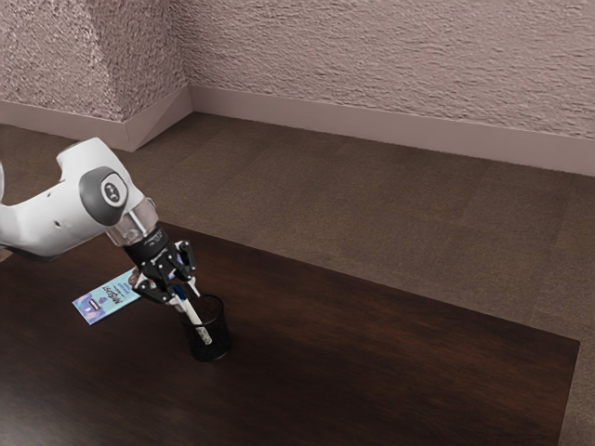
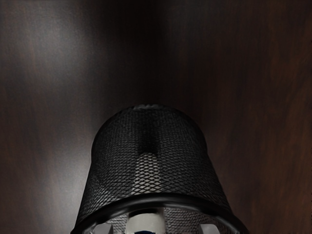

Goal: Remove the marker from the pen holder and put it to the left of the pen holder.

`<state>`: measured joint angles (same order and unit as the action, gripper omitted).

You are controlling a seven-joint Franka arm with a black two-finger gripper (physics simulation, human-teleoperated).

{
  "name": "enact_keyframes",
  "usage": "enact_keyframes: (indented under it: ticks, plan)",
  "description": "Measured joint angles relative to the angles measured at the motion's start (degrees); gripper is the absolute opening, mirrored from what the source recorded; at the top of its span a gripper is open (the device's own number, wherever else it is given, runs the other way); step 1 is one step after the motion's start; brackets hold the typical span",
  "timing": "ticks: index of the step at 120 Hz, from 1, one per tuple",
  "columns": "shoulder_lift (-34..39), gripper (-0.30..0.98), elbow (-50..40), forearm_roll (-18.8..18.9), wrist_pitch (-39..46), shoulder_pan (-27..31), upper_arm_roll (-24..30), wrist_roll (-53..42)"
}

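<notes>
You have a round, black wire-mesh pen holder (image 1: 220, 336) on dark, streaky-grained wood, the table (image 1: 390, 353). Inside it is the slim white marker (image 1: 199, 326), leaning, its long axis steeply tilted, blue end up toward your gripper (image 1: 187, 296). Your fingers are spread, one each side of it. A flat, pale-blue and purple packet (image 1: 100, 305) lies near the holder.
</notes>
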<state>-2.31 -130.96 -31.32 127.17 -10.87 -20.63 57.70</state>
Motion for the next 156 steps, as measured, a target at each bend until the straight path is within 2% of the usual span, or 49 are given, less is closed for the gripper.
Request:
enact_keyframes:
  ticks: [44,76,89,114,136,156]
  plan:
    - [0.13,-0.01,0.07,0.25,-0.07,-0.42,-0.37,-0.35]
    - [2.69,-0.05,0.04,1.01,-1.26,-1.62,-2.11,0.03]
    - [6.08,-0.05,0.07,2.85,-3.13,-1.89,-3.46,0.30]
    - [10.64,-0.06,0.23,6.86,-7.84,6.20,-4.88,0.73]
    - [10.57,-0.07,-0.46,12.31,-11.14,7.82,-12.82,1.01]
    - [7.57,-0.07,-2.89,14.22,-12.47,7.93,-16.61,1.07]
